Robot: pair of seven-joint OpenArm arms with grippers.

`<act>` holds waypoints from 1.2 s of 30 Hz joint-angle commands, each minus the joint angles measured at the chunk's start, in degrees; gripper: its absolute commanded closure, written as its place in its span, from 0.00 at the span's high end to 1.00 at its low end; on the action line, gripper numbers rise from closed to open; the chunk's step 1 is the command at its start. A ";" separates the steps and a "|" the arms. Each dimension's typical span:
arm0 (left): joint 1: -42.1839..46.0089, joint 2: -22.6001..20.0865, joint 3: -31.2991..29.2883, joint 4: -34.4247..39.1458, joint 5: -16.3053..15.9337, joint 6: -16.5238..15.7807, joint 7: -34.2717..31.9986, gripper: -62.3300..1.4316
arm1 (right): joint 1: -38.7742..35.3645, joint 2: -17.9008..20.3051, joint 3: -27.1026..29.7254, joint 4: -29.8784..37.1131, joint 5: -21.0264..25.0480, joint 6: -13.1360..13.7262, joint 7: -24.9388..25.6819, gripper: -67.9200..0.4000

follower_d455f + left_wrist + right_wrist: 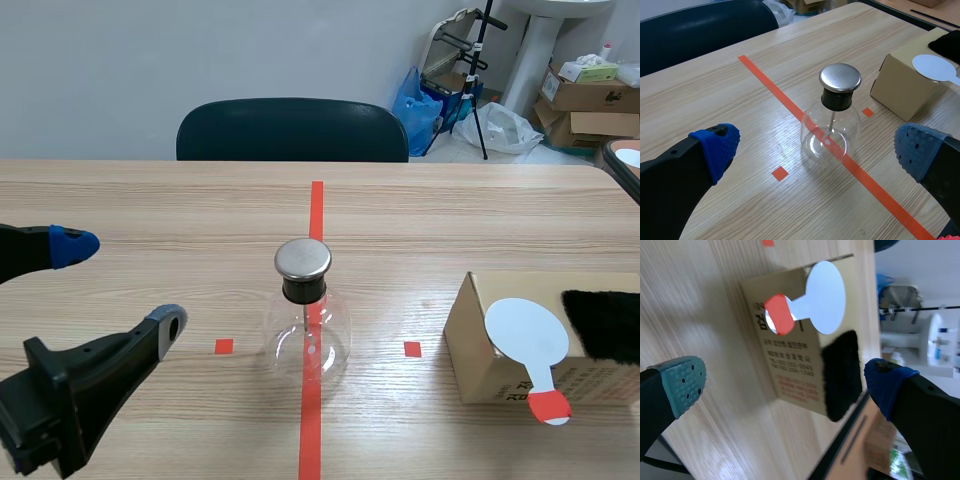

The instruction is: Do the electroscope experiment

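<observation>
The glass flask (308, 320) is standing at the middle of the bench (150, 200), ahead of the left pincer (122, 284), which is gaping wide. The right pincer (786, 380), also spread, is hovering in front of the white paddle (824, 297) lying on the box (790, 365).

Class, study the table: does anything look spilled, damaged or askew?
Nothing is spilled or broken. The flask stands upright and capped. Only the paddle sits oddly: its red handle pokes past the edge of the box.

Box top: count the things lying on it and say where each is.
2. The paddle lies at the box's end nearer the flask, red handle overhanging the front; the cloth lies beside it, away from the flask. None seems hidden.
</observation>
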State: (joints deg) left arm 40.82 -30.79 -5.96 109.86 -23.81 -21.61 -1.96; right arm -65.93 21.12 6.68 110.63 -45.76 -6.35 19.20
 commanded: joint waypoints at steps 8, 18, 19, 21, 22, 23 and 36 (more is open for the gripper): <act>0.24 0.11 0.15 0.55 -0.33 -0.09 -1.16 1.00 | 3.10 -5.75 -2.40 -5.70 -12.04 -13.35 0.22 1.00; 0.11 0.11 0.15 0.55 -0.55 -0.07 -1.22 1.00 | 12.66 -5.75 -7.72 -17.64 -16.17 -27.85 1.33 1.00; 0.11 0.11 0.15 0.55 -0.55 -0.07 -1.22 1.00 | 13.46 -5.75 -8.13 -18.86 -16.83 -29.09 1.31 1.00; 0.11 0.11 0.15 0.55 -0.55 -0.07 -1.22 1.00 | 14.93 -5.75 -8.92 -20.96 -17.62 -30.82 1.31 1.00; 0.11 0.11 0.15 0.55 -0.55 -0.07 -1.22 1.00 | 15.65 -5.75 -9.33 -21.90 -17.97 -31.39 1.31 1.00; 0.11 0.11 0.15 0.55 -0.55 -0.07 -1.22 1.00 | 16.35 -5.75 -9.75 -22.69 -18.21 -31.82 1.31 1.00; 0.11 0.11 0.15 0.55 -0.52 -0.04 -1.36 1.00 | 23.76 -6.27 -11.65 -29.57 -18.58 -33.53 0.79 1.00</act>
State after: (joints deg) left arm 40.80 -30.79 -5.96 109.86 -23.83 -21.56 -2.37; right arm -42.52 14.74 -5.26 80.66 -64.51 -39.35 20.43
